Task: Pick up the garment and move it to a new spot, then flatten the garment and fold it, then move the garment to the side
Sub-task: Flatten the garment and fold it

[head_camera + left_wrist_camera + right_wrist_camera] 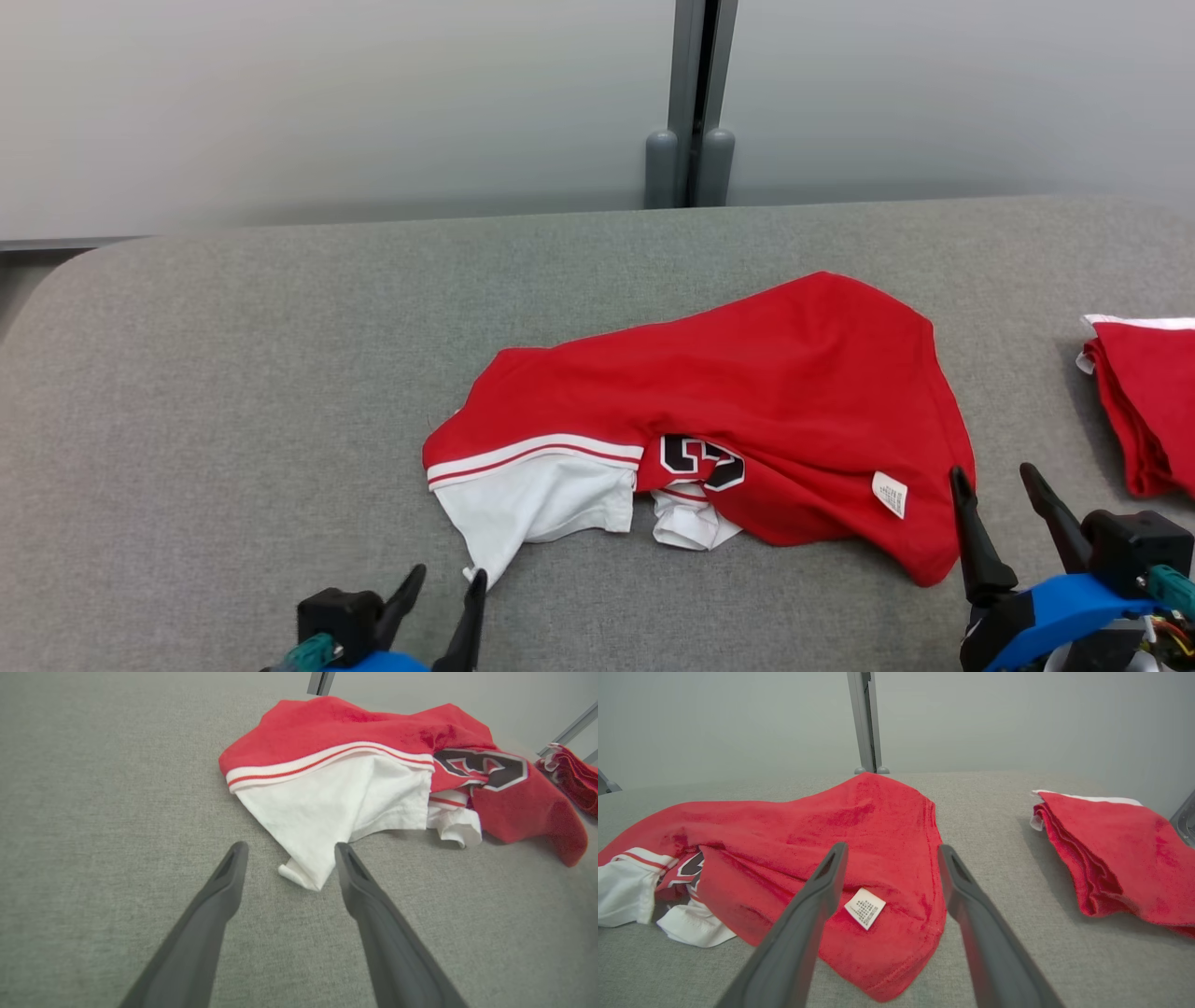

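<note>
The left gripper [448,574] stands with its fingers spread wide and grips nothing. Just ahead of its fingertips lies the pointed corner of the white sleeve [537,499]. Its wrist view places that corner in the gap between the two fingers, nearer one of them. Whether it touches that finger cannot be told.

Beyond the sleeve and off to this gripper's right, the red garment [747,392] lies in a loose, crumpled heap on the grey padded surface [233,392]. A white band with a red stripe runs where sleeve meets body. The left wrist view shows the black-and-white number print [486,765] more fully than the head view, where a fold covers most of it.

Farther right, a small white care label [865,907] sits on the red cloth near the hem. In the right wrist view it lies in line with the gap between the right gripper's [991,471] fingers, close to the left one. This gripper is also wide open and empty, its tips just beside the garment's lower right edge.

To the right gripper's right, well apart from the heap, lies a second red garment [1120,849], folded. The right wrist view shows its stacked layers and white edge more fully than the head view. A grey post [691,103] stands behind the surface.
</note>
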Tool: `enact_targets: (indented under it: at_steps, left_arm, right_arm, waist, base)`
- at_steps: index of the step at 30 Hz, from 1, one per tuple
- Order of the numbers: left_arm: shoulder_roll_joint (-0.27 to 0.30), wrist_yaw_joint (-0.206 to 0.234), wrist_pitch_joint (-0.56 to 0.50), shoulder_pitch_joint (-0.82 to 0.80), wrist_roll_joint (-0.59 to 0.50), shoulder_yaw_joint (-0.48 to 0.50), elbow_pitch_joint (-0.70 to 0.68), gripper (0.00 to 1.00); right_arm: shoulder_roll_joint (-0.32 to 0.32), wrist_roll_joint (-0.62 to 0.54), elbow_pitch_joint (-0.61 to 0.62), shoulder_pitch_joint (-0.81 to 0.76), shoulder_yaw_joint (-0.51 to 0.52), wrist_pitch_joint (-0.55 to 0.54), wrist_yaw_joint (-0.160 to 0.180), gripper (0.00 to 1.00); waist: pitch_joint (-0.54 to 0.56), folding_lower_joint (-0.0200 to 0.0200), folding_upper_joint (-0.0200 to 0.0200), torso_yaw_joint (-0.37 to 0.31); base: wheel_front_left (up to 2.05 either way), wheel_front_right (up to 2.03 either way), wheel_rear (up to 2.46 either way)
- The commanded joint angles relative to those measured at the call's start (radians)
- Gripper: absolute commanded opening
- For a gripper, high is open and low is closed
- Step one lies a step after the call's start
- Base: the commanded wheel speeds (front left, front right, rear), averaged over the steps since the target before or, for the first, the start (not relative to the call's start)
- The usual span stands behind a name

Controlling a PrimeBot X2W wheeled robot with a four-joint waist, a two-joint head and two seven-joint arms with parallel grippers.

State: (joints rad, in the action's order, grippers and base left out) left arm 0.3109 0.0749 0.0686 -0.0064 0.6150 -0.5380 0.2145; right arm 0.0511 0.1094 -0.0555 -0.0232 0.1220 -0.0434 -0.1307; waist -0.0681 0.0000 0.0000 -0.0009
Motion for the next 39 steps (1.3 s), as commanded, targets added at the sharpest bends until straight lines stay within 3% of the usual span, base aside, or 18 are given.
enact_targets:
  at_steps: [1,6,14,15,16,26,33,34,35,39]
  left_arm:
    - [-0.009,-0.021,-0.03,-0.035,0.008,-0.019,0.039,1.0]
    - [-0.025,-0.051,-0.075,-0.086,0.005,-0.054,0.115,1.0]
    - [-0.037,-0.041,-0.077,-0.133,-0.008,-0.061,0.174,1.0]
    - [-0.04,-0.042,-0.074,-0.137,-0.006,-0.06,0.179,0.42]
    - [-0.041,-0.042,-0.072,-0.142,-0.004,-0.058,0.183,0.0]
    - [-0.03,-0.056,-0.059,-0.164,0.004,-0.056,0.175,0.0]
    - [-0.032,-0.059,-0.062,-0.179,0.005,-0.065,0.168,0.0]
    - [-0.034,-0.061,-0.059,-0.181,0.008,-0.065,0.168,0.0]
    - [-0.037,-0.064,-0.054,-0.183,0.01,-0.063,0.164,0.0]
    - [-0.05,-0.069,-0.007,-0.185,0.038,-0.029,0.123,0.0]
  right_arm:
    - [-0.001,0.01,-0.012,0.011,-0.005,0.007,0.0,1.0]
    - [0.0,0.018,-0.042,0.03,-0.01,0.01,0.0,1.0]
    - [0.0,0.025,-0.096,0.056,-0.008,0.01,0.0,1.0]
    - [0.0,0.028,-0.105,0.063,-0.002,0.005,0.0,1.0]
    - [0.0,0.035,-0.114,0.068,0.004,0.001,0.0,1.0]
    - [0.001,0.04,-0.288,0.207,0.096,-0.164,0.0,1.0]
    - [-0.008,-0.037,-0.454,0.282,0.042,-0.321,-0.002,1.0]
    - [-0.011,-0.033,-0.463,0.279,0.026,-0.335,-0.003,0.88]
    - [-0.014,-0.027,-0.459,0.277,0.017,-0.332,-0.005,0.0]
    - [-0.003,0.004,-0.369,0.261,0.034,-0.29,-0.001,0.0]
  waist:
    - [-0.013,0.0,0.0,-0.002]
    - [-0.039,0.0,0.0,-0.016]
    - [-0.062,0.0,0.0,-0.03]
    - [-0.064,0.0,0.0,-0.032]
    - [-0.067,0.0,0.0,-0.033]
    - [-0.115,0.0,0.0,-0.032]
    - [-0.131,0.0,0.0,-0.009]
    - [-0.13,0.0,0.0,-0.005]
    - [-0.129,0.0,0.0,-0.001]
    - [-0.113,0.0,0.0,0.003]
  base:
    - [0.0,0.0,0.0]
    - [0.0,0.0,0.0]
    - [0.0,0.0,0.0]
    - [0.0,0.0,0.0]
    - [0.0,0.0,0.0]
    - [0.0,0.0,0.0]
    - [0.0,0.0,0.0]
    - [0.0,0.0,0.0]
    - [0.0,0.0,0.0]
    - [0.0,0.0,0.0]
